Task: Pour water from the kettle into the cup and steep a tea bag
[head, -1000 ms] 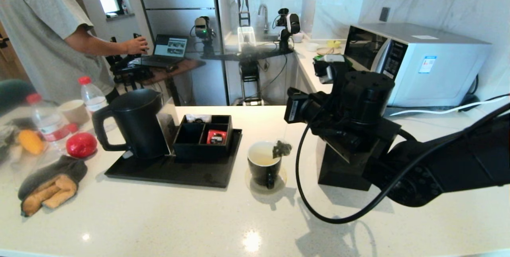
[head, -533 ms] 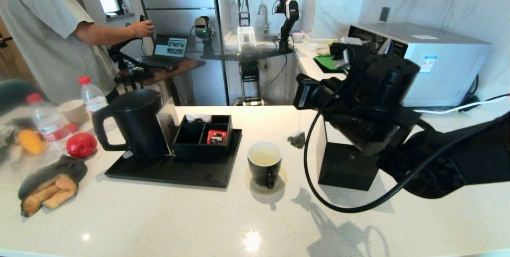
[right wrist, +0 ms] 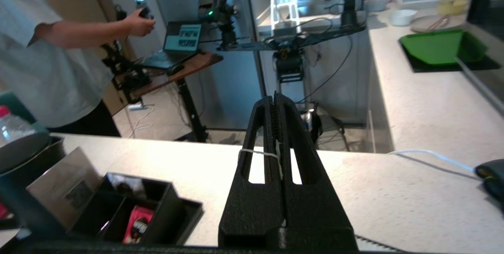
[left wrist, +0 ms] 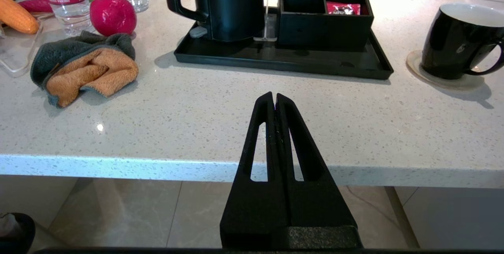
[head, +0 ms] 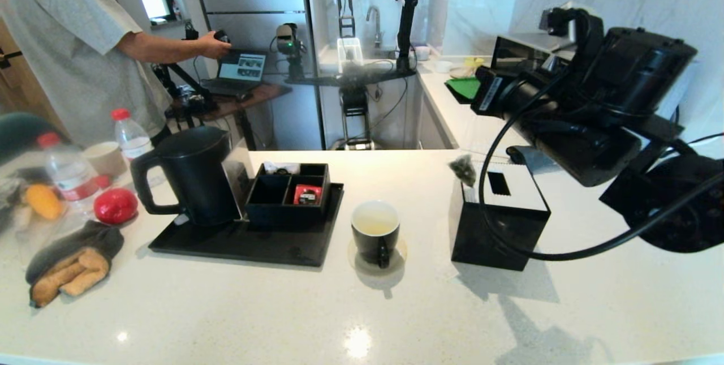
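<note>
The black kettle (head: 192,175) stands on the black tray (head: 237,246) at the left. To its right the black cup (head: 375,235) sits on a round coaster, holding pale yellowish water (head: 374,219). The tea bag (head: 464,168) hangs in the air by its thin string, right of the cup and over the near-left corner of a black box (head: 498,229). My right gripper (right wrist: 275,98) is raised high at the right and shut on that string (right wrist: 258,152). My left gripper (left wrist: 274,97) is shut on nothing, low at the counter's front edge, with the cup (left wrist: 456,45) far ahead to its right.
A black organizer (head: 283,201) on the tray holds a red packet (head: 307,194). Two bottles (head: 68,172), a paper cup (head: 106,158), a red fruit (head: 115,205) and a grey-orange cloth (head: 73,263) crowd the left. A person (head: 62,42) stands behind.
My right arm has risen and swung right, lifting the tea bag out of the cup and carrying it over to the black box. The person's hand has moved right.
</note>
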Tool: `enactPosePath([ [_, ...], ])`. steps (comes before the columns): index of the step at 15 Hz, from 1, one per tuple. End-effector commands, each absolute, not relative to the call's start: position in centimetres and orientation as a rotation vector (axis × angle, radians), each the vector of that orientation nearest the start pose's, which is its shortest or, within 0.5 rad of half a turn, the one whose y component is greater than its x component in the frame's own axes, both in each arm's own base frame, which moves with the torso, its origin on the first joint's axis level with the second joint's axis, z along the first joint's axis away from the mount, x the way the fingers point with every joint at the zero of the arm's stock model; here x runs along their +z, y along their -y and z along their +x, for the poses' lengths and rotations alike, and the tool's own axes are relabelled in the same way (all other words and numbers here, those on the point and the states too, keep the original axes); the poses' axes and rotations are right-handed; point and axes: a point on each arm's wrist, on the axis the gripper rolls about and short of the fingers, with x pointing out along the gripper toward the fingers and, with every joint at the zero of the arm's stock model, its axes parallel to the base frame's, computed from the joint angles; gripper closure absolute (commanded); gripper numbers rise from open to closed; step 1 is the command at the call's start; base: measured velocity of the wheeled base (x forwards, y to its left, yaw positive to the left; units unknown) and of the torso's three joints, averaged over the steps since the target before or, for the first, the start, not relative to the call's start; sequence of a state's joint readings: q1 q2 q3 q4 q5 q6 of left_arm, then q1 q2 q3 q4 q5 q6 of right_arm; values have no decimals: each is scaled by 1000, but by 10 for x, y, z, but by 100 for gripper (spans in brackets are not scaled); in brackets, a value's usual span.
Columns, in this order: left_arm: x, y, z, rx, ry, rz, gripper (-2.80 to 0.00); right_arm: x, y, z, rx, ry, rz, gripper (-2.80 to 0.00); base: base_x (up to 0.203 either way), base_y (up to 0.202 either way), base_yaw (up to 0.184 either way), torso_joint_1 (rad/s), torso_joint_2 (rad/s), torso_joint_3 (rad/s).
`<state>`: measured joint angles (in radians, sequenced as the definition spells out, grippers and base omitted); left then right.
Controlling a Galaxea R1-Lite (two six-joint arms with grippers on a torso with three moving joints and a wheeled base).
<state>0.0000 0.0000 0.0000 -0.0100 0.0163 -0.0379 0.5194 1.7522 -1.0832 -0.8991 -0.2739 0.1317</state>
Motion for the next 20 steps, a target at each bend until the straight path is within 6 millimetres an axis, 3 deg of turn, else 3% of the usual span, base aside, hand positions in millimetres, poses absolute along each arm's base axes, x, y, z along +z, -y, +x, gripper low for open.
enactPosePath([
  [1,77,0,-23,15,11,-38,0,278,-147,295,221,221,232,0,0,0,0,0,0,0],
  [7,77,0,-23,16,11,-38,0,277,-124,303,149,226,244,0,0,0,0,0,0,0],
  [20,77,0,-23,17,11,-38,0,248,-106,314,82,157,249,0,0,0,0,0,0,0],
])
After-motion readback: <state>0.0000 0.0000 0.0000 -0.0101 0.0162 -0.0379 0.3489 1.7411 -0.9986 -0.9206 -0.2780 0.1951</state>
